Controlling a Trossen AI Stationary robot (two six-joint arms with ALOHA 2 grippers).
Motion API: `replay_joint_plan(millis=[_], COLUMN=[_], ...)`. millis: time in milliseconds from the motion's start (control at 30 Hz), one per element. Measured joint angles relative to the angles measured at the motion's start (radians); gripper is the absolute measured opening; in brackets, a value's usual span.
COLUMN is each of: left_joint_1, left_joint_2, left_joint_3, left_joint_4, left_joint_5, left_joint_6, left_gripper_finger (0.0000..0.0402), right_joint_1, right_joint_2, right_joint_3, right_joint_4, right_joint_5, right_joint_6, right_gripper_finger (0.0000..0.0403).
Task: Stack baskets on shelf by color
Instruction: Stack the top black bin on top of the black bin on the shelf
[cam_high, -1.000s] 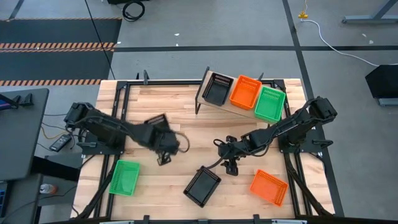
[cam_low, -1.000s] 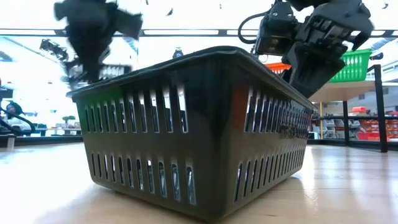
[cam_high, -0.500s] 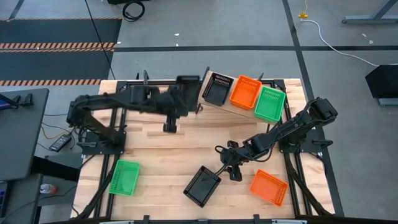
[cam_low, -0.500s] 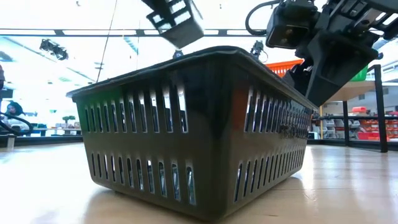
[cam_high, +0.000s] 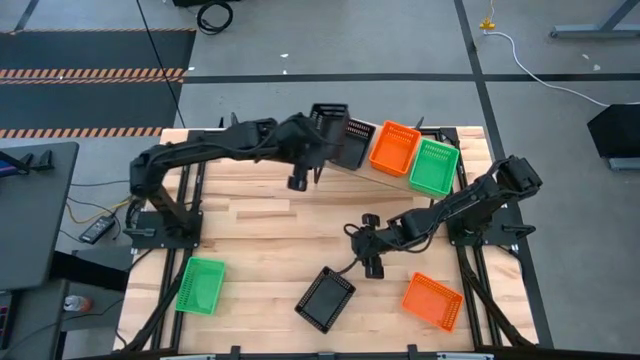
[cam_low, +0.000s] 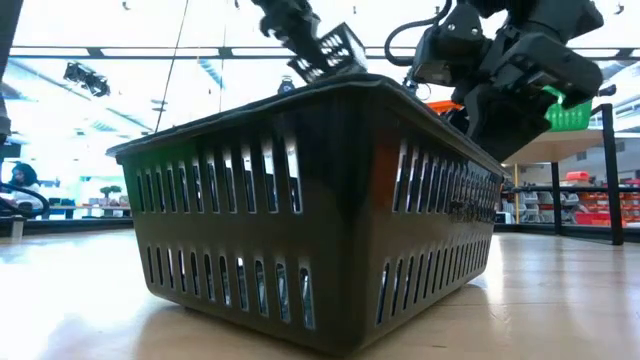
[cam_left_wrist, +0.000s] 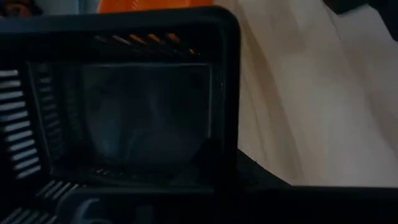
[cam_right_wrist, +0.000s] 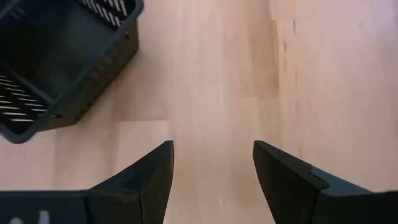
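basket (cam_high: 328, 116), black, tilted in left end effector (cam_high: 312, 150) above shelf (cam_high: 352, 168).

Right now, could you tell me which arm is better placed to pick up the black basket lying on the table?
The right. Its gripper hovers with open jaws beside the loose black basket, while the left gripper is at the shelf, holding another black basket.

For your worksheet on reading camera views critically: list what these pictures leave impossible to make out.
- Left gripper: the carried black basket fills the left wrist view; grip unseen.
- Shelf: stack heights unreadable from above.
- Low view: the near black basket blocks most of the table.
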Motion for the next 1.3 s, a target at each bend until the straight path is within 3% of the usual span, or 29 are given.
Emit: replay_joint_plan(millis=[167, 467, 700, 967, 1300], left_joint_1=[0.040, 0.070, 0.092, 0.083, 0.078], left_joint_2=[0.087, 0.261, 0.307, 0.312, 0.312], left_joint_3=[0.101, 0.325, 0.340, 0.339, 0.339], left_joint_4=[0.066, -0.055, -0.103, -0.106, -0.086], left_joint_5=[0.073, 0.121, 0.099, 0.100, 0.090], left_joint_6=[0.041, 0.102, 0.093, 0.056, 0.033], left_gripper_finger=[0.0002, 0.0002, 0.0022, 0.0011, 0.0074], right_joint_1=[-0.011, -0.008, 0.027, 0.037, 0.032], right_joint_2=[0.000, 0.000, 0.000, 0.000, 0.000], right_joint_3=[0.000, 0.000, 0.000, -0.010, -0.047], right_joint_4=[0.004, 0.034, 0.032, 0.039, 0.039], right_joint_5=[-0.002, -0.037, -0.039, -0.035, -0.035], right_joint_6=[-0.003, 0.060, 0.070, 0.070, 0.068], right_gripper_finger=[0.0226, 0.0226, 0.0226, 0.0226, 0.0226])
